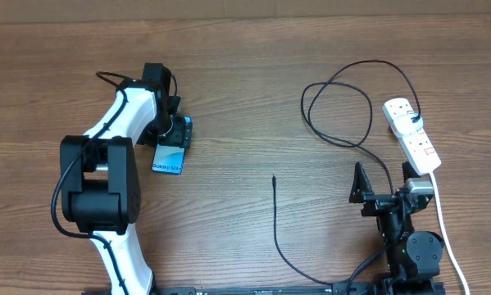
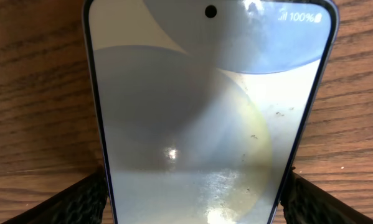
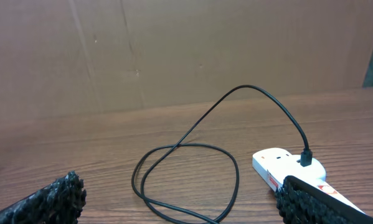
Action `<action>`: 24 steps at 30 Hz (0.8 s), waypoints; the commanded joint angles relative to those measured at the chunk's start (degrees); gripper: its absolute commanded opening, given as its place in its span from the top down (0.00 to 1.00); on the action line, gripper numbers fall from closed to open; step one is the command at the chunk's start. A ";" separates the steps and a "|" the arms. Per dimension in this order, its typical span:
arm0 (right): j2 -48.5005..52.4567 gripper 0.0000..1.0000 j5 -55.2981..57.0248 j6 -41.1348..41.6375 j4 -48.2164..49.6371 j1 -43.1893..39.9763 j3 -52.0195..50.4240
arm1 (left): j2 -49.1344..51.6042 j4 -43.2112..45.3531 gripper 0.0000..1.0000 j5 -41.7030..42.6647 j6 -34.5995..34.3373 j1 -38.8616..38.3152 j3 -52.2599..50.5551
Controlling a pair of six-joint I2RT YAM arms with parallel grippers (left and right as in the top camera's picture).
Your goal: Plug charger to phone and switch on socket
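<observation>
The phone (image 1: 170,156) lies on the surface (image 1: 245,82), our left fingers (image 2: 80,202) flanking its long edges; we cannot tell their grip. Right of the phone, amid bare wood, lies the charger tip (image 1: 274,179); farther right, right fingers (image 3: 49,202) spread wide

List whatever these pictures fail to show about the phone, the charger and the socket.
- Phone port: left wrist view cuts its near end off at the bottom edge; overhead, it is too small to see.
- Socket switches: too small overhead; the right wrist view shows only one end behind a finger.
- Charger tip: too small overhead to read its orientation.
- Left jaws: beside the phone's edges, contact unclear.
</observation>
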 commanded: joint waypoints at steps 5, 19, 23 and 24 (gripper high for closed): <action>-0.42 0.00 0.24 -0.24 0.42 -0.22 -0.59 | 1.14 0.13 0.16 1.51 0.92 0.61 -1.86; -0.42 0.00 0.24 -0.24 0.42 -0.22 -0.59 | 1.14 0.13 0.20 1.51 0.92 0.61 -2.12; -0.42 0.00 0.24 -0.24 0.39 -0.22 -0.59 | 1.14 0.31 0.23 1.51 0.90 0.57 -2.12; -0.42 0.00 0.24 -0.26 0.42 -0.22 -0.59 | 1.14 0.31 0.23 1.53 0.92 0.57 -2.12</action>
